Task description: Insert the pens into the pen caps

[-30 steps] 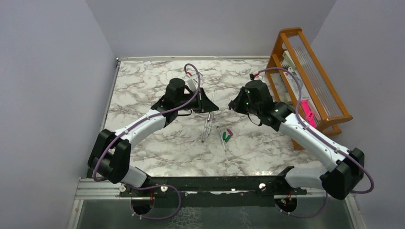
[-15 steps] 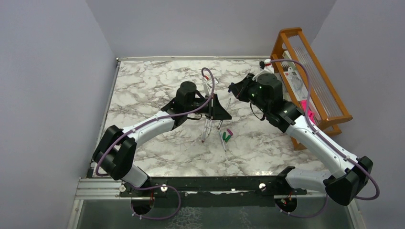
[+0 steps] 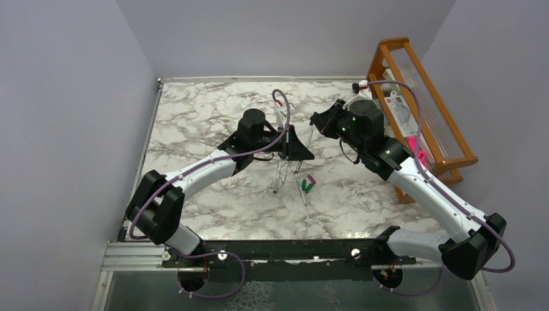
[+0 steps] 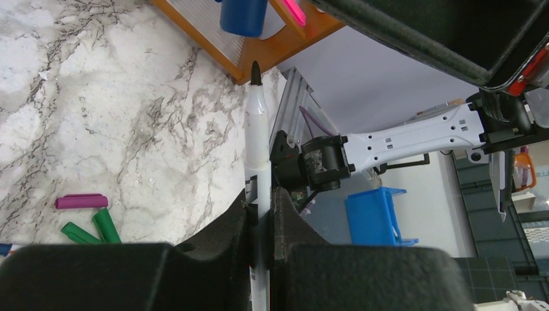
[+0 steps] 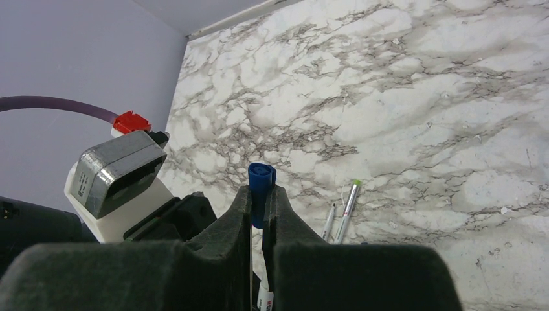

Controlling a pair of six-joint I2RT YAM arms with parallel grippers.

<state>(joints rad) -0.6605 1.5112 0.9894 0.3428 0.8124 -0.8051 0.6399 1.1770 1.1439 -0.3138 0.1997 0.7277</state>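
Note:
In the left wrist view my left gripper [image 4: 261, 194] is shut on a grey-white pen [image 4: 257, 139], whose black tip points up at a blue pen cap [image 4: 243, 16] a short gap away. My right gripper [image 5: 261, 194] is shut on that blue cap [image 5: 261, 184], open end down, with the held pen [image 5: 262, 295] showing below its fingers. From above, the left gripper [image 3: 294, 148] and the right gripper [image 3: 318, 126] face each other over mid-table. A magenta cap [image 4: 81, 201] and two green caps [image 4: 97, 228] lie on the marble. Other pens [image 3: 280, 175] lie beside them.
A wooden rack [image 3: 421, 103] stands along the table's right edge with a bright pink object [image 3: 417, 155] at its near end. Two loose pens [image 5: 343, 210] lie on the marble table [image 3: 194, 123] below the left gripper. Grey walls close in the left and back.
Over the second, the left arm swung right with its pen and the right arm rose. In the last half second, almost nothing moved.

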